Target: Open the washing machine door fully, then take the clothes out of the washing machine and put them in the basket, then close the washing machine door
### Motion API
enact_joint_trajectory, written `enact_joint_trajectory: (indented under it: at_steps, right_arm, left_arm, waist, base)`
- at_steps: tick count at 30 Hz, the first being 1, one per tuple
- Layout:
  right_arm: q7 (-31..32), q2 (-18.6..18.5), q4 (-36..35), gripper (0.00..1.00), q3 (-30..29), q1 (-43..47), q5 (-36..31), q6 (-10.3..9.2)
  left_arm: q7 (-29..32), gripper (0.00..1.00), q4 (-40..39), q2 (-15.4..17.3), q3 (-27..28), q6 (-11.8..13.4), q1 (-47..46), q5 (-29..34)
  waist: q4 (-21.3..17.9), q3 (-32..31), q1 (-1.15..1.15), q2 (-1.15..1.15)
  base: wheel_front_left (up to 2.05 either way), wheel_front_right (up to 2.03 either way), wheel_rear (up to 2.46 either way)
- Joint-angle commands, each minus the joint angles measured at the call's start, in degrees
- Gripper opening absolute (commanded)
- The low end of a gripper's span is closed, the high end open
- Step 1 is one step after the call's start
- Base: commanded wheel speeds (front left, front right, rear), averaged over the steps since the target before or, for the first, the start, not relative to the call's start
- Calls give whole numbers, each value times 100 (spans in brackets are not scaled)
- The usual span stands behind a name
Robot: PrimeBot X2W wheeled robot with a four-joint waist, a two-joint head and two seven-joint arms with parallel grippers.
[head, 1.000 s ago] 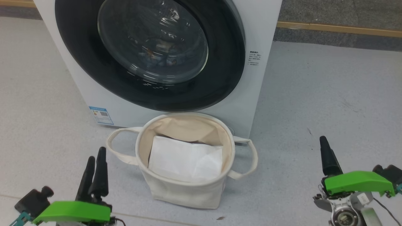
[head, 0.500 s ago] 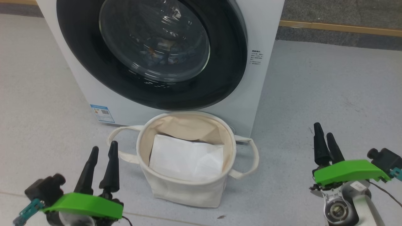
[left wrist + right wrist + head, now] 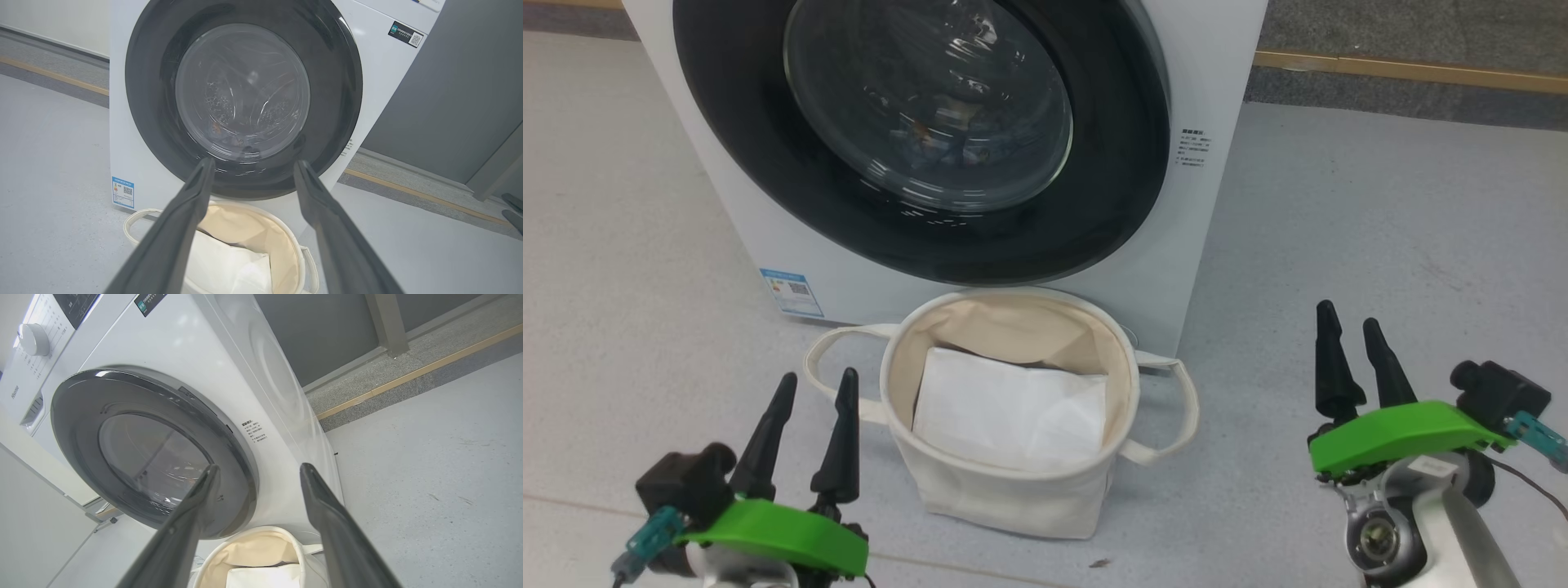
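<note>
Two pincers, released and empty, on the near side of a shut front-loading washer.

Left pincer [image 3: 818,376]: fingers spread, grasping nothing, at near left, just left of the basket [image 3: 996,498] and its loop handle. Right pincer [image 3: 1347,313]: fingers likewise spread, empty, at near right, well apart from the basket. The basket: cream canvas, upright on the grey floor [image 3: 1380,220] between the two pincers, close against the washer's front; contains one white folded sheet [image 3: 1005,416]. The washing machine door [image 3: 735,139]: glossy black rim, closed flat on the washing machine [image 3: 1209,65], directly beyond the basket. The clothes [image 3: 939,145]: inside the drum behind the door glass, visible as a dim blue and orange patch. Blue sticker [image 3: 792,292]: low left on the washer front.
</note>
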Motion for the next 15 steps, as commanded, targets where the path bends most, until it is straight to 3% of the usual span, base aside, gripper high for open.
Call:
enact_joint_trajectory:
  at_steps: [1, 15]
  right_arm:
    - [-108, -60, -151, 100, 136, -397, -281, 1]
    - [-343, 10, 43, 100, 273, -562, -1359, 1]
  left_arm:
    - [-92, 100, -166, 187, 48, 60, -361, 257]
    - [-327, 100, -3, 418, -386, 285, -491, 1052]
  waist:
    - [4, -3, 0, 0]
    - [25, -58, 0, 0]
  base:
    - [0, 0, 0]
    - [0, 0, 0]
